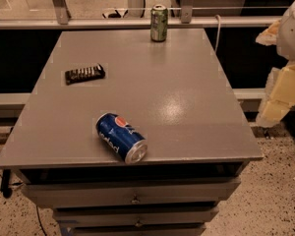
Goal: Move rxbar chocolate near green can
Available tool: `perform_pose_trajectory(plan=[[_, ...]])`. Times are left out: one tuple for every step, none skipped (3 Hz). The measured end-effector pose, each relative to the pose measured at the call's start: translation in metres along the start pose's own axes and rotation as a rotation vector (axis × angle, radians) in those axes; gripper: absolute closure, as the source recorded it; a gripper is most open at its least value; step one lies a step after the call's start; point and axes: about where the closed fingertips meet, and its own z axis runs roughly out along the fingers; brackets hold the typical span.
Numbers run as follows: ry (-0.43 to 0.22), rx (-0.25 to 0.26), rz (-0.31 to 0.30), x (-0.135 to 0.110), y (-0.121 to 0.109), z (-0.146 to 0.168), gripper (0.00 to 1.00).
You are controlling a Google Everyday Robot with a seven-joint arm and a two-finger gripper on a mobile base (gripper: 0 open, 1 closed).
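Observation:
The rxbar chocolate (pixel 85 73) is a small flat black bar with pale lettering, lying on the left part of the grey table top (pixel 177 92). The green can (pixel 159 23) stands upright at the far edge of the table, right of centre. The bar and the can are well apart. My gripper (pixel 281 93) is at the right edge of the view, off the table's right side and above the floor, far from both the bar and the can. It holds nothing that I can see.
A blue Pepsi can (pixel 121 137) lies on its side near the table's front edge, silver top facing the front. Drawers (pixel 132 194) run below the table top. A rail (pixel 88 22) and a white cable (pixel 218 31) are behind the table.

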Motion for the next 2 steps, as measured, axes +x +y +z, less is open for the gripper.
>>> perform_pose_trajectory(plan=[[0.0,0.0,0.0,0.0,0.0,0.0,0.0],[-0.046,0.017,0.0,-0.012,-0.009,0.011,0.0]])
